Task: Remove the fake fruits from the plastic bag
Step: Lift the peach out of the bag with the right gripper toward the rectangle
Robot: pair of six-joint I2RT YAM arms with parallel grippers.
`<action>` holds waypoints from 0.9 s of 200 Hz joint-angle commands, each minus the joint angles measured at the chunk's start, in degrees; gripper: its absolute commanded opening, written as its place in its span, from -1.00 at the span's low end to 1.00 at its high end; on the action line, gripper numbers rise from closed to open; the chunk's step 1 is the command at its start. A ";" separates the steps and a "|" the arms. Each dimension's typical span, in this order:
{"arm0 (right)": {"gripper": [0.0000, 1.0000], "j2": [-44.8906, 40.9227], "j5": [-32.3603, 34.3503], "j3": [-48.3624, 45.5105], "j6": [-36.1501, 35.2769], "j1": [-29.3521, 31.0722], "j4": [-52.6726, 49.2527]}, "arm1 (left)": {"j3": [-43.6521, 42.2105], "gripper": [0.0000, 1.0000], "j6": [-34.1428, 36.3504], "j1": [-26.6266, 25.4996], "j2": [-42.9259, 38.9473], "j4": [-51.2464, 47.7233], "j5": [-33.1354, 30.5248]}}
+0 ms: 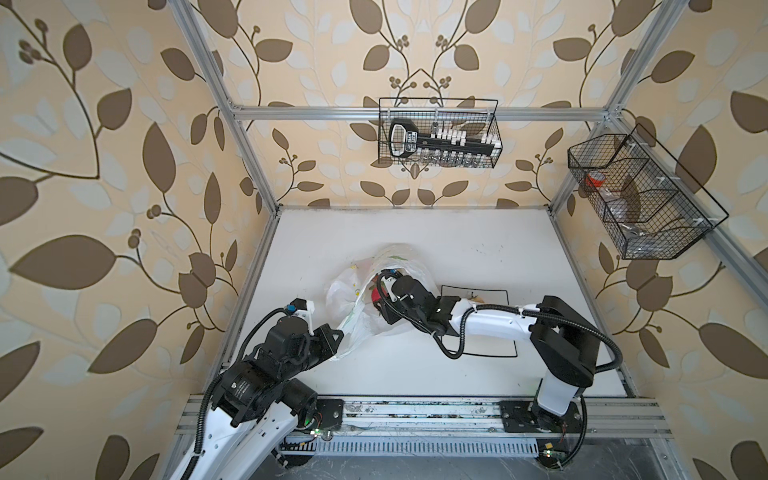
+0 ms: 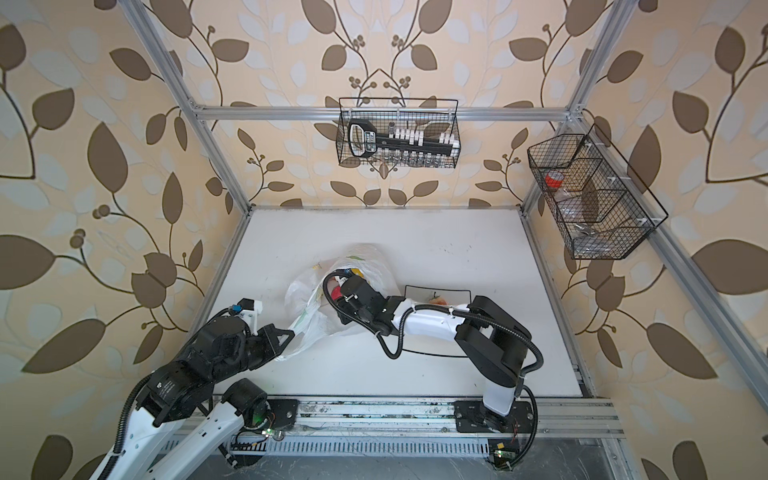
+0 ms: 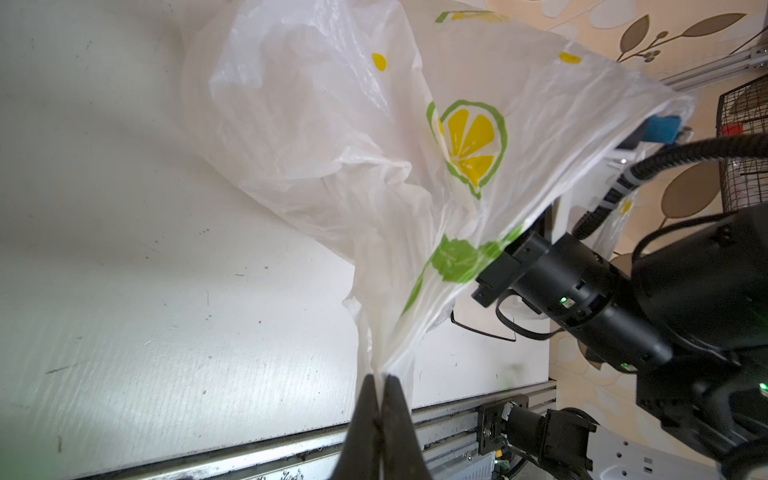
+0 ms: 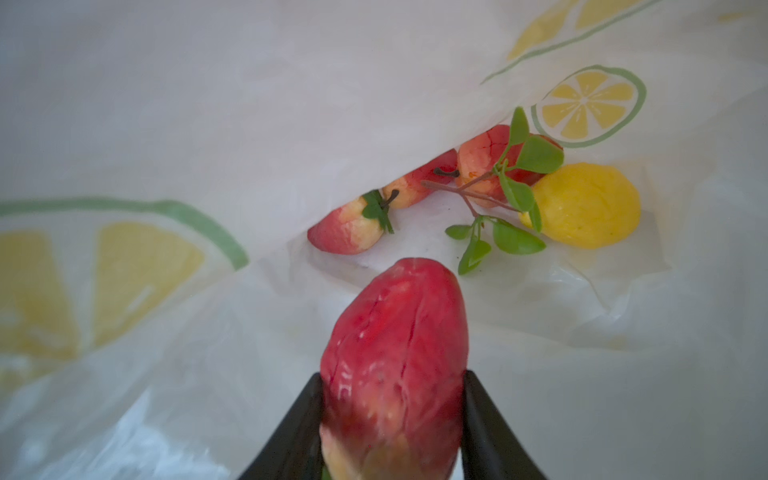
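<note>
Left jaws: together, pinching a gathered edge of the plastic bag (image 3: 332, 145), which is drawn taut from them above the white surface (image 3: 124, 249).
Right jaws: reached in through the bag's mouth and clamped on a red fake fruit (image 4: 395, 332), one jaw against each side.
Held fruit: glossy red with a paler base. It may be a strawberry or an apple; the close, blurred view does not settle it.
Other fake fruits: inside the bag, beyond the held one. A strawberry (image 4: 345, 232) with a green top and two stemmed apples (image 4: 419, 178) lie in a row, half under a fold of plastic. A yellow lemon (image 4: 582, 205) lies beside them, with its leafy sprig (image 4: 498, 232) in front.
Bag position: in both top views it lies mid-surface, left of the square black-rimmed plate (image 1: 478, 286).
Plate: partly covered by the right arm.
</note>
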 commanded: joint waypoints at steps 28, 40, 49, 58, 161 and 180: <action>-0.32 -1.10 5.36 -1.92 -3.92 -0.21 -4.37 | -0.16 -1.00 -0.19 -0.55 -0.32 0.77 -1.87; -0.32 0.27 7.03 -1.84 -3.46 -0.31 -5.46 | -0.24 -1.00 -0.17 -0.53 -0.49 0.64 -1.90; -0.32 0.88 7.45 -2.14 -3.01 -0.44 -5.50 | -0.31 -1.00 -0.17 -0.55 -0.54 0.42 -1.94; -0.32 1.24 7.35 -2.29 -2.62 -0.44 -5.42 | -0.21 -1.00 -0.17 -0.55 -0.69 0.21 -2.00; -0.32 -8.39 -4.88 -3.72 -7.60 1.79 -6.89 | -0.07 -1.00 0.17 -0.55 1.75 4.46 -1.14; -0.32 -11.45 -7.27 -3.79 -8.09 2.40 -8.29 | 0.19 -1.00 0.44 -0.55 2.61 5.31 -1.22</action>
